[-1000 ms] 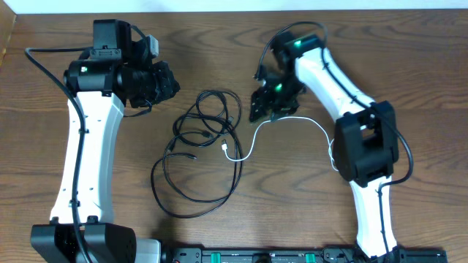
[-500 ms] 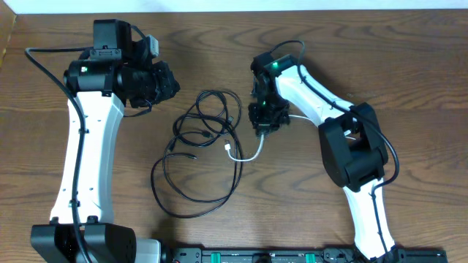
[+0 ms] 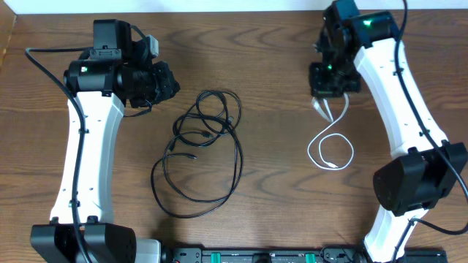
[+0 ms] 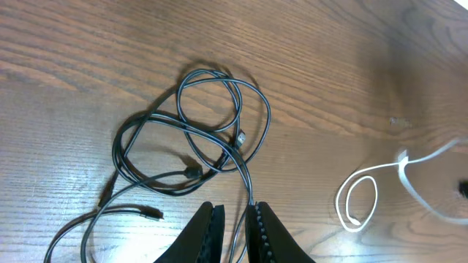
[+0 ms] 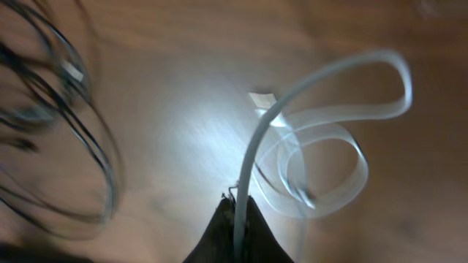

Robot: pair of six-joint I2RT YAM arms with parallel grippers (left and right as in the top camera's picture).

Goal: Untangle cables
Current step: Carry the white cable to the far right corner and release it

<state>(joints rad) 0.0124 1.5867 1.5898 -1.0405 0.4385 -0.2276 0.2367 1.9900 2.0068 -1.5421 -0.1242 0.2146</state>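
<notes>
Two black cables (image 3: 208, 135) lie tangled in loops at the table's middle; the left wrist view shows them (image 4: 190, 139) just ahead of my left gripper (image 4: 234, 215). That gripper (image 3: 174, 84) hovers left of the tangle, its jaws almost together with only a slit between them, holding nothing. The white cable (image 3: 330, 150) lies apart at the right, curled in a small loop. Its upper end rises into my right gripper (image 3: 324, 96) at the back right. In the right wrist view the gripper (image 5: 238, 208) is shut on the white cable (image 5: 322, 80).
The table is brown wood (image 3: 278, 183). The table's back edge (image 3: 241, 11) runs close behind the right gripper. Both white arm bases (image 3: 80, 219) stand at the front corners, with a black rail (image 3: 248, 256) along the front edge.
My right gripper has shut on the white cable and carried it up and to the right, pulling it free of the black tangle. The left arm has not moved.
</notes>
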